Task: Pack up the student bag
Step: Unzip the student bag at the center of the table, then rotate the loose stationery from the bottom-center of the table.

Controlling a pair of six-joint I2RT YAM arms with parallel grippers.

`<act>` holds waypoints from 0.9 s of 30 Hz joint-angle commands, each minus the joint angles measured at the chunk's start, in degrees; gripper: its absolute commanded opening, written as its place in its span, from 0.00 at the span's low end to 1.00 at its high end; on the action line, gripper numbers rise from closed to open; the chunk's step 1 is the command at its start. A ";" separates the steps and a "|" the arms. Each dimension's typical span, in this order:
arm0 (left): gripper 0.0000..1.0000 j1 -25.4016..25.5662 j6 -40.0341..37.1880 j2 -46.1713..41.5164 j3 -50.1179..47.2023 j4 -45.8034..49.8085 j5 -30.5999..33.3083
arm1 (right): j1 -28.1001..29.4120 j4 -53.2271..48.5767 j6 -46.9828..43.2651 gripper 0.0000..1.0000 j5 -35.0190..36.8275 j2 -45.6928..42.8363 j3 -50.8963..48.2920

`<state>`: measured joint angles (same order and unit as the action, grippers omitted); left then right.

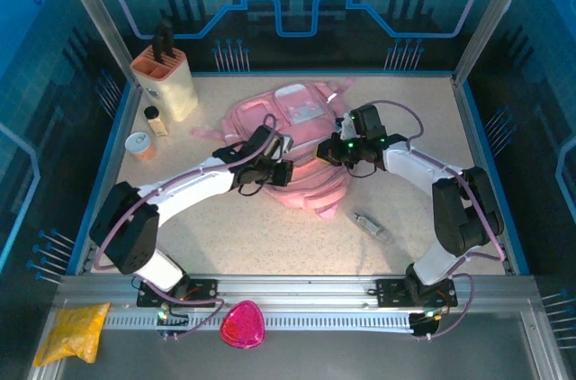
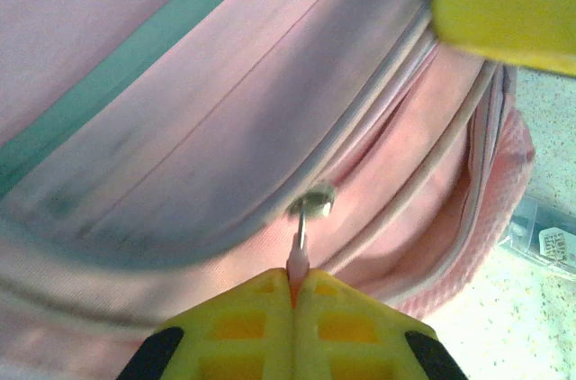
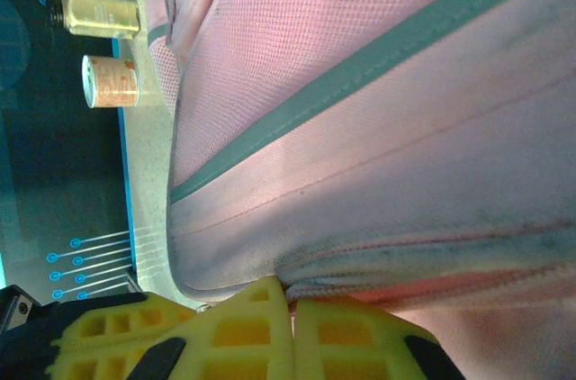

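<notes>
Two claws (image 2: 293, 277) (image 3: 290, 289), one student bag (image 1: 256, 116)

A: Where is the bag (image 1: 301, 137) lying?
B: It's lying flat in the middle of the table (image 1: 270, 240), soft and pink, its translucent panel (image 1: 301, 110) facing up.
A: And the zip (image 2: 378, 114)?
B: It's gaping partway, its metal pull (image 2: 310, 202) sticking out.

1. The top camera sits high above and behind the arm bases at 6 o'clock, looking down over the whole table (image 1: 270, 245).
2. The left wrist camera is pressed close to the student bag (image 2: 225, 110), with the left gripper (image 2: 292, 285) at 6 o'clock.
3. The right wrist camera is equally close, with the right gripper (image 3: 290, 294) at 6 o'clock.
4. All three views share the bag.
</notes>
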<state>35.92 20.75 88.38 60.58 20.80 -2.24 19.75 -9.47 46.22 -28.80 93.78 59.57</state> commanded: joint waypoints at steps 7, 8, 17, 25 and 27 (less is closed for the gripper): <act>0.00 -10.34 0.68 -3.11 -4.22 3.83 2.64 | -3.08 1.51 -1.96 0.00 4.88 0.13 -0.99; 0.00 -10.35 1.00 -3.19 -4.23 2.91 2.30 | -2.67 1.12 -2.16 0.00 4.60 0.18 -1.03; 0.33 -7.80 7.31 -7.77 -7.69 -1.71 -1.71 | -2.30 -6.90 -8.74 0.36 4.72 -8.09 -6.08; 0.59 3.00 17.67 -14.82 -13.71 -4.11 5.70 | -1.26 -23.07 -12.22 0.66 17.15 -21.02 -12.41; 0.64 6.30 20.38 -15.26 -14.86 -6.26 7.21 | -0.88 -26.11 -11.79 0.70 19.44 -23.98 -14.10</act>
<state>39.29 34.85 74.54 47.55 17.17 1.26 18.06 -26.72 35.64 -15.31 72.73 47.72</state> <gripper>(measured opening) 0.629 0.691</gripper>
